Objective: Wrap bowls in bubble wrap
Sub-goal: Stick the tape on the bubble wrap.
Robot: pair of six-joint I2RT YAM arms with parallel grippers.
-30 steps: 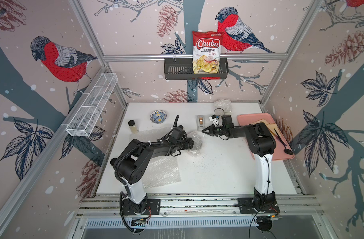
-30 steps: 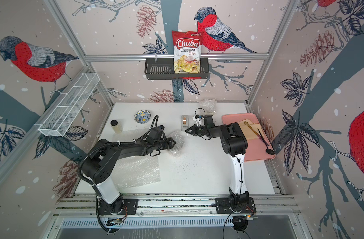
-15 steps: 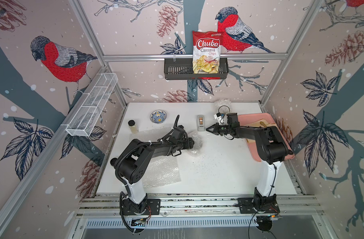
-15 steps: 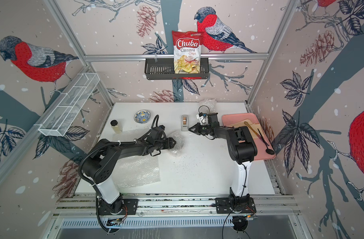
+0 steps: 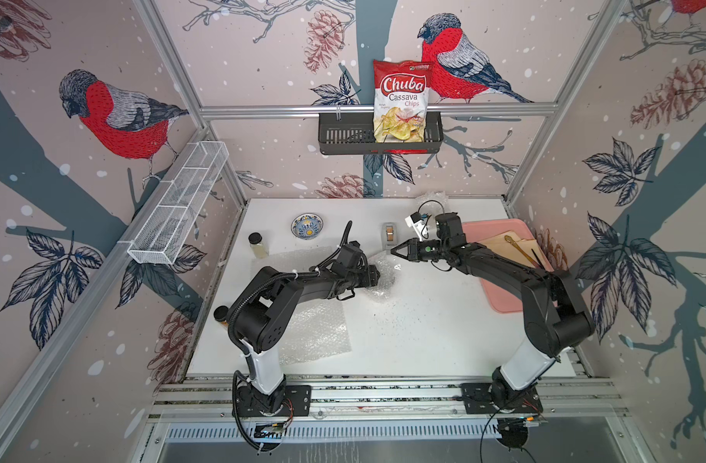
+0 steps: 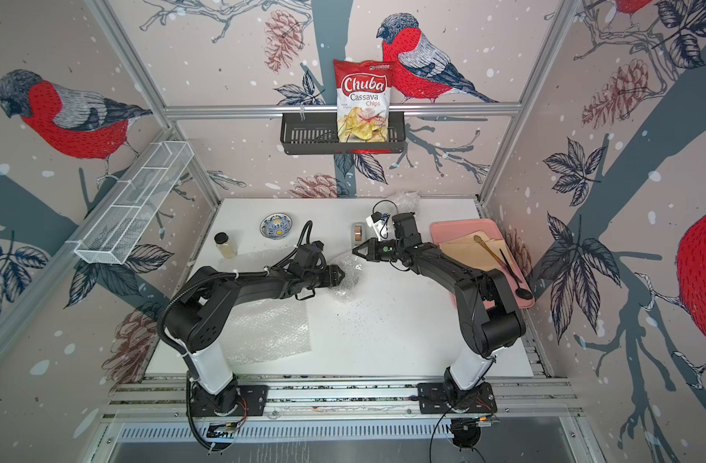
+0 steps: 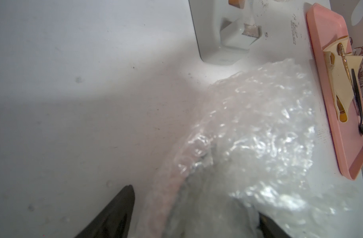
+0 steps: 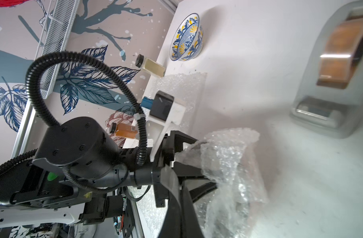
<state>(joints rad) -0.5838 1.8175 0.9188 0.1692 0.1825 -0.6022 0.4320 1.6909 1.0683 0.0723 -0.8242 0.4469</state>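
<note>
1. While clamped from the left arm's side, sits just on the robot's side of the tape dispenser point(image 5: 389, 235): wrapped bundle point(image 5: 388, 272), a crumpled lump of bubble wrap. Shows a pinkish curved rim through the plastic in the left wrist view, so judged to hold one of the bowls; cannot tell which.
2. Grips it with the left gripper point(image 5: 378, 277), jaws spread wide around part of the lump, one of the fingers point(image 7: 114, 216) dark beside the plastic.
3. Finds the right gripper point(image 5: 394, 251) with jaws pressed together, tip between the dispenser and the bundle, just beside the bundle's far edge and aimed toward it.
4. May be pinching a thin strip of tape running toward the wrap; too faint in both top views to be sure.
5. Puts the bundle just ahead of and below the shut tip, nearer the robot than the dispenser. No real long axis, roughly round. Right arm nearer the loose top fold; left arm taken up as the clamp.
6. Calls, by this reading, for lowering the right tip onto that fold to press it shut without dragging the lump out of the left jaws.
7. Leaves the blue-and-yellow bowl point(image 5: 307, 226) bare, well off the dispenser toward the left arm's side, and a flat sheet of bubble wrap point(image 5: 315, 332) well nearer the robot than the dispenser.
</note>
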